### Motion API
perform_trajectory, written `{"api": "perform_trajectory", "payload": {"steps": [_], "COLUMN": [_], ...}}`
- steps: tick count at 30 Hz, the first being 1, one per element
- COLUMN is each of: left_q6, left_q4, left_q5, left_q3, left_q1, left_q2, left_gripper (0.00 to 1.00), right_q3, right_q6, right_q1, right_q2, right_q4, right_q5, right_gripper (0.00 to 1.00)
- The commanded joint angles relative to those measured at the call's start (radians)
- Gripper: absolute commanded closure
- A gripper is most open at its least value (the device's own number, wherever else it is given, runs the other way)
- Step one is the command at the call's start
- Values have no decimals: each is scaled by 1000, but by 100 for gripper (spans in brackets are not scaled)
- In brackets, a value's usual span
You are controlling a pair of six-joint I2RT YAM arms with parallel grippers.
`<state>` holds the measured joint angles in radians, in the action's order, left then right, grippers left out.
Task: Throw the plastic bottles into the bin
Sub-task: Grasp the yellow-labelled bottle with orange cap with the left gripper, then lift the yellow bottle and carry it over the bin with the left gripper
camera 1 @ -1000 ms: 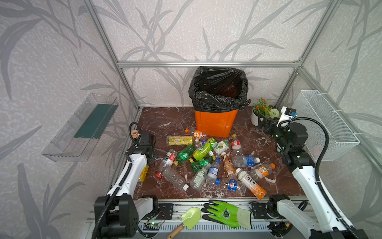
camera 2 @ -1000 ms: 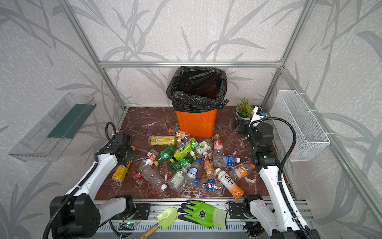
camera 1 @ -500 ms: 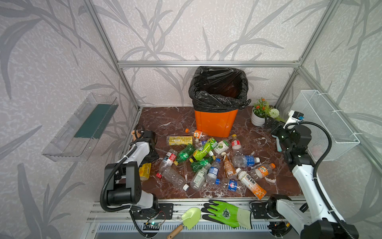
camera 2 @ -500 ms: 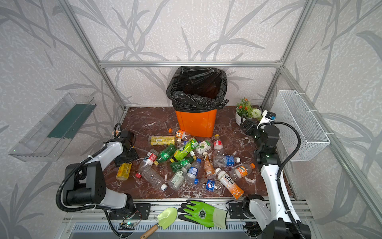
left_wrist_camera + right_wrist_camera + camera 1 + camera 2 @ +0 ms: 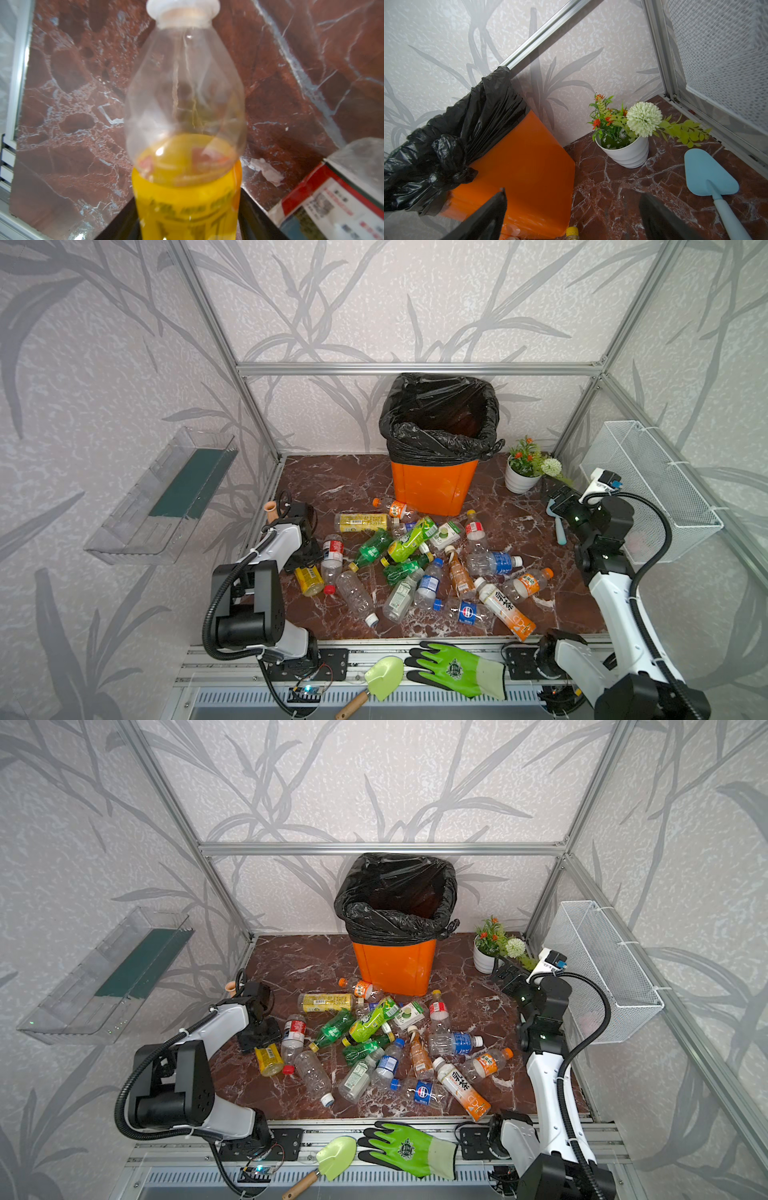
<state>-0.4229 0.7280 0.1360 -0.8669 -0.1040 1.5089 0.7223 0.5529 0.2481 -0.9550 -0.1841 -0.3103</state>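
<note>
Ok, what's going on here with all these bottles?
Two robot arms are tasked with throwing plastic bottles into the orange bin. The left gripper has its jaws either side of a yellow-labelled bottle on the floor; whether it grips is unclear. The right gripper is open and empty near the flower pot. The rest lie scattered.

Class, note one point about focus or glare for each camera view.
Left wrist view: the yellow-labelled bottle is close and blurred; right wrist view: the flower pot is crisp, evenly lit; both top views: sharp, with glare on the black bag lining the bin.
</note>
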Motion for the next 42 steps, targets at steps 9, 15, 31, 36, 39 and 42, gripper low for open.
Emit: {"api": "perform_trajectory", "payload": {"steps": [9,15,31,36,39,42], "left_q6": [14,30,17,-85,-176,-44], "left_q4": [-32,-35,-849,-1114,-1180,-1160], "left_q5": [-55,-113,-144,-222,-305,-281], "left_q3": [8,-40,-302,-501,-623,-747], "left_q1": [6,8,12,12,81,283], "left_q2": [-77,-273,-747,-569,-391,-217], "left_gripper": [54,63,66,68,69,68], "right_q3": [-15,-15,2,-4,-6,-4], "right_q6": [48,70,102,93,94,100], "right_q1": [18,19,19,19,20,20], "right_q2": [24,23,98,141,158,177], "right_q4": [-48,-61,-51,-28,-18,-5], "right_q5": [-26,-30,14,20,19,9], "right_gripper": [1,1,1,1,1,1]}}
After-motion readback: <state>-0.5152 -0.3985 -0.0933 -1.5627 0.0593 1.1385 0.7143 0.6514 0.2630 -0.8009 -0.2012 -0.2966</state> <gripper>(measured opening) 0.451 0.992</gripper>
